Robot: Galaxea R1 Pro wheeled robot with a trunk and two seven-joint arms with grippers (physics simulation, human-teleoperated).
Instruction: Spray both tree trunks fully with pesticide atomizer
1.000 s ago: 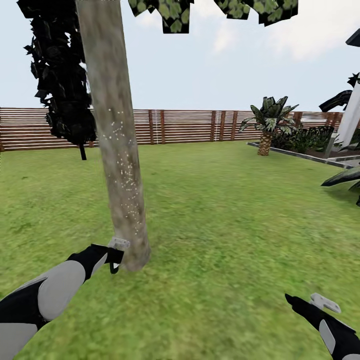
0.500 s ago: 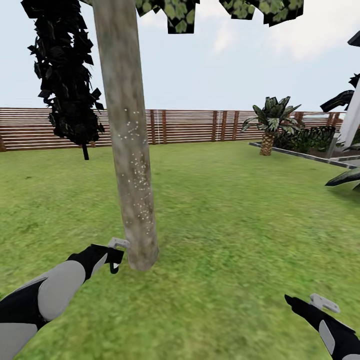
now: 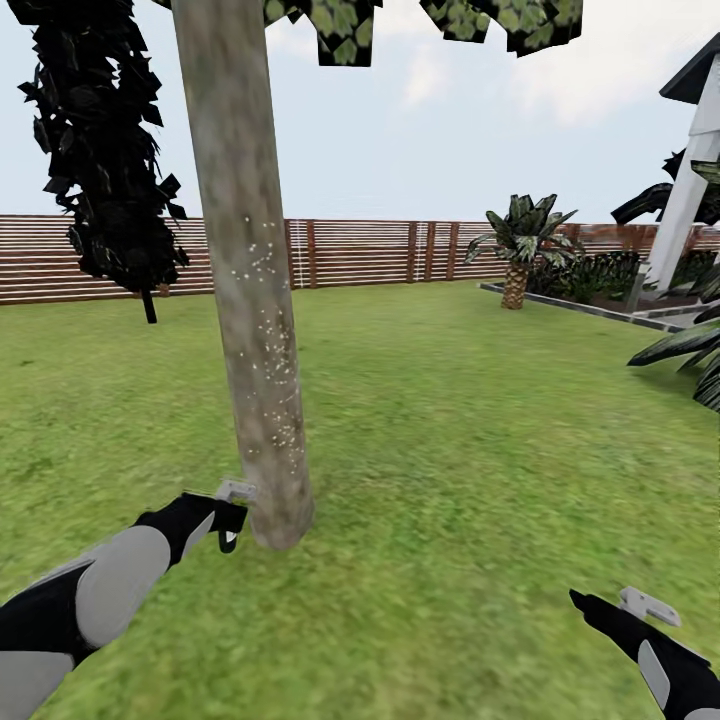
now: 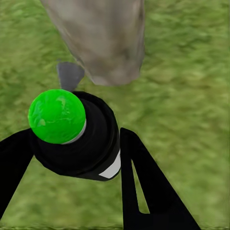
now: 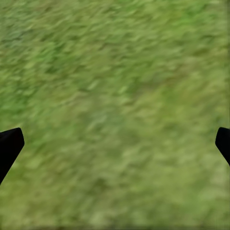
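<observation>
Right tool: low over bare lawn, fingers spread wide, nothing between them.
Left tool: clamped on the atomizer, a dark bottle with green round cap and white label patch. In the head view the left tool sits just beside the trunk base, low near the grass; touching or not, cannot tell.
Trunk: pale specks scattered over its middle and lower bark.
Beyond: dark column tree left of the trunk, palm at the right, slat fence along the lawn's far edge.
</observation>
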